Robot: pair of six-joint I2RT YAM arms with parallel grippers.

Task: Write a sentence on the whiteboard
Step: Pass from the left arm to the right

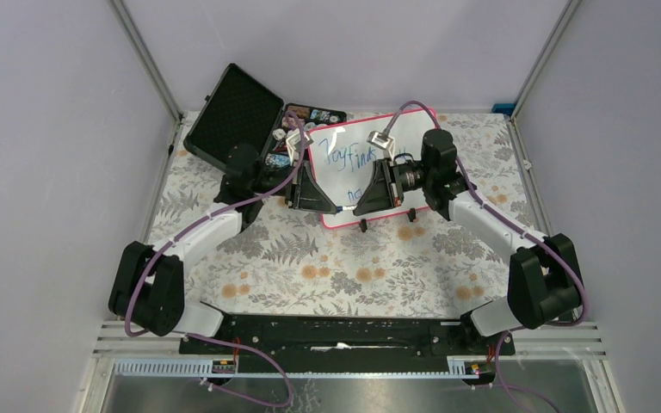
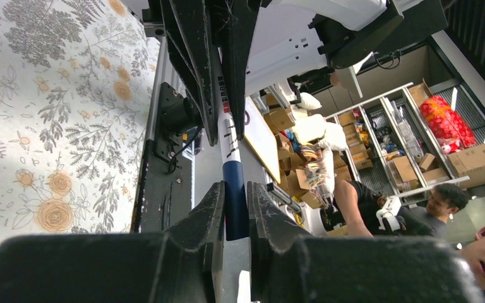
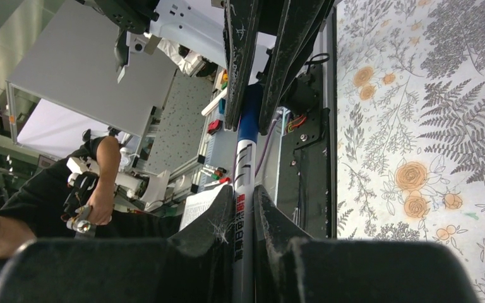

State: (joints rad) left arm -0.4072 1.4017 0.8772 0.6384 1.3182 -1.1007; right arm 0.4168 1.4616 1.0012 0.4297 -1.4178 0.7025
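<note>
My left gripper [image 2: 235, 197] is clamped on the marker's [image 2: 230, 142] blue end. My right gripper [image 3: 243, 201] grips its white barrel, where the red print is unreadable. Just behind us sits the whiteboard [image 1: 357, 138], with blue writing starting "Joy Fin".

Pink-framed whiteboard [image 1: 350, 146] with blue writing on floral tablecloth [image 1: 327, 267], open black case [image 1: 234, 116] beside
</note>
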